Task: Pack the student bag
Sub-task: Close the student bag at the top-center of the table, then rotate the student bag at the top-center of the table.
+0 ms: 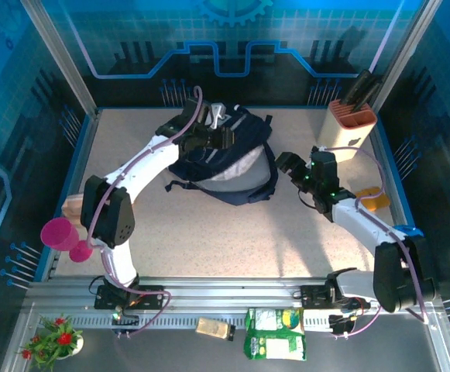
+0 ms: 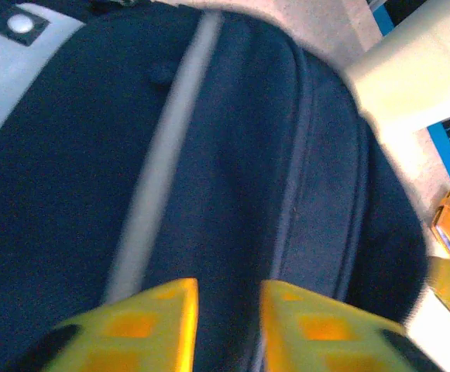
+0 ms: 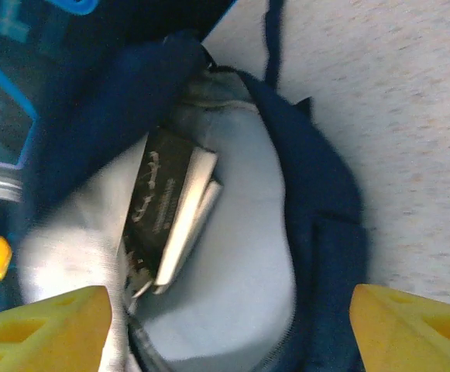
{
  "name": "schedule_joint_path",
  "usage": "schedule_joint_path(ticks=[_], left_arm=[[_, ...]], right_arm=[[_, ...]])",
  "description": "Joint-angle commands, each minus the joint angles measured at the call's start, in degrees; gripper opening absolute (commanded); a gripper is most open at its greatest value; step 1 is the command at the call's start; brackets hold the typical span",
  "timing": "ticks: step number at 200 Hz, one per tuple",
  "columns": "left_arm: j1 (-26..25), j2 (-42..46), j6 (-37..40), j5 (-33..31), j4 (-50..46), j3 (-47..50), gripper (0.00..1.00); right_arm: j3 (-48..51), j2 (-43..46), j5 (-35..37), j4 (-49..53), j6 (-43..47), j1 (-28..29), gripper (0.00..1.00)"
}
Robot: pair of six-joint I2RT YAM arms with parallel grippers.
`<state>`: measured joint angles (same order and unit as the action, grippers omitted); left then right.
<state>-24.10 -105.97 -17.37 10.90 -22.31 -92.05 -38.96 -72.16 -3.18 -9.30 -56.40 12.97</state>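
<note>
The student bag (image 1: 244, 128) lies at the middle back of the table, dark navy, its mouth toward the right and showing pale grey lining (image 3: 232, 263). Inside lies a dark book (image 3: 166, 201) with white page edges. My left gripper (image 1: 211, 139) hovers right over the bag's top; in the left wrist view its yellow fingers (image 2: 155, 325) stand a little apart over the navy fabric (image 2: 286, 155) beside a grey stripe, holding nothing. My right gripper (image 1: 293, 170) sits just right of the bag's mouth. Its fingers (image 3: 46, 325) are spread wide and empty, facing the opening.
A cream holder (image 1: 352, 116) with dark handles stands at the back right. A yellow-orange object (image 1: 372, 200) lies by the right wall. A pink cup (image 1: 60, 232) sits at the left edge. A green packet (image 1: 275, 333) and a beige item (image 1: 214, 328) rest on the front rail.
</note>
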Motion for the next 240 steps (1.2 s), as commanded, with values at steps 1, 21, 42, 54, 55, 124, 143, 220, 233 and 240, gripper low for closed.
schedule_joint_path(ticks=[1,21,42,54,55,124,143,220,233,240], left_arm=[[1.1,1.8,-2.2,1.6,2.9,4.1,0.45],[3.1,5.1,-5.1,0.5,5.5,10.0,0.5],[6.6,9.4,-10.2,-1.1,9.0,18.3,0.53],[8.9,11.8,-13.5,-2.0,10.4,22.9,0.53],[9.1,12.0,-13.8,-2.0,10.5,23.4,0.53],[21.6,15.5,-30.4,3.8,22.0,41.6,0.64],[22.6,12.7,-32.1,5.4,24.3,41.8,0.66],[22.9,3.2,-35.5,7.2,31.2,40.4,0.59],[22.9,2.6,-35.7,7.7,32.2,40.2,0.54],[22.9,2.3,-35.8,7.8,32.6,40.2,0.51]], right_arm=[[-0.3,3.2,3.5,4.9,4.2,-0.4,0.83],[-1.4,4.0,3.7,6.2,5.5,-0.4,0.84],[-2.6,3.7,3.2,6.8,5.9,-0.1,0.84],[-3.0,3.5,2.8,6.8,5.9,0.3,0.84],[-3.0,3.5,2.8,6.8,5.9,0.3,0.84],[-2.7,1.3,2.0,3.7,5.3,3.4,0.94],[-3.0,0.9,1.5,3.5,6.0,4.0,1.0],[-3.1,0.5,0.8,3.7,7.5,5.5,1.0],[-3.2,-0.4,0.3,3.4,7.5,5.9,1.0],[-3.3,-0.9,0.1,3.3,7.4,6.2,1.0]])
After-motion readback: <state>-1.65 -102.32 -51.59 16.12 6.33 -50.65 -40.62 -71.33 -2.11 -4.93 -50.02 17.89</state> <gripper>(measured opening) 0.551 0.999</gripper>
